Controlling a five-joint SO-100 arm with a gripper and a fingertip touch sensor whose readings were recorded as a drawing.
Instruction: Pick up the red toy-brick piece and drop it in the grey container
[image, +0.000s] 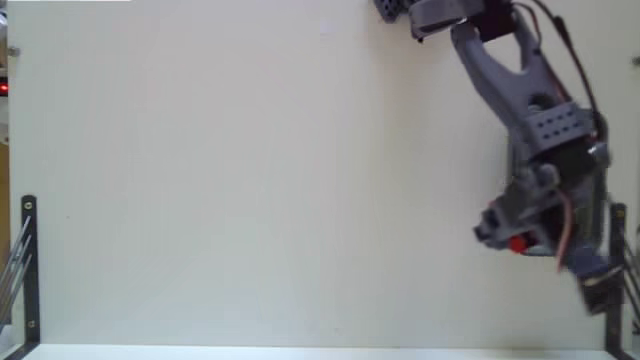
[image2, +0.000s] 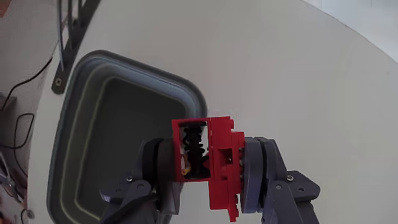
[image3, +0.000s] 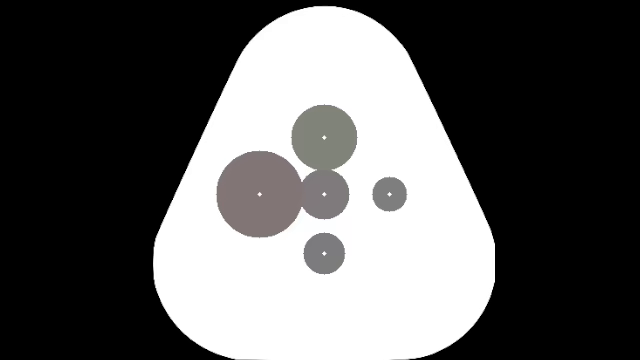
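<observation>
Wrist view: end effector (image2: 208, 171) clamped on the red toy-brick piece (image2: 214, 158), one grey finger (image2: 158, 171) pressing its left side, the other against its right. The piece sits squarely between the fingers, stepped in outline, with a dark gap in its left half and a narrow red tail hanging below the grip line. It is off the tabletop (image2: 298, 81), carried in the air. Behind and to the left lies the grey container (image2: 78, 81), thick dark rim, greenish-grey inside; the held piece overlaps the container's right rim area in this view, partly over the interior, partly over the pale tabletop. Fixed view: arm reaches down along the right edge, end effector (image: 520, 240) low on the right, a small spot of the red piece (image: 518, 243) showing at its tip. Container largely hidden there by the arm; only a dark edge near the right border, and I cannot tell its outline.
</observation>
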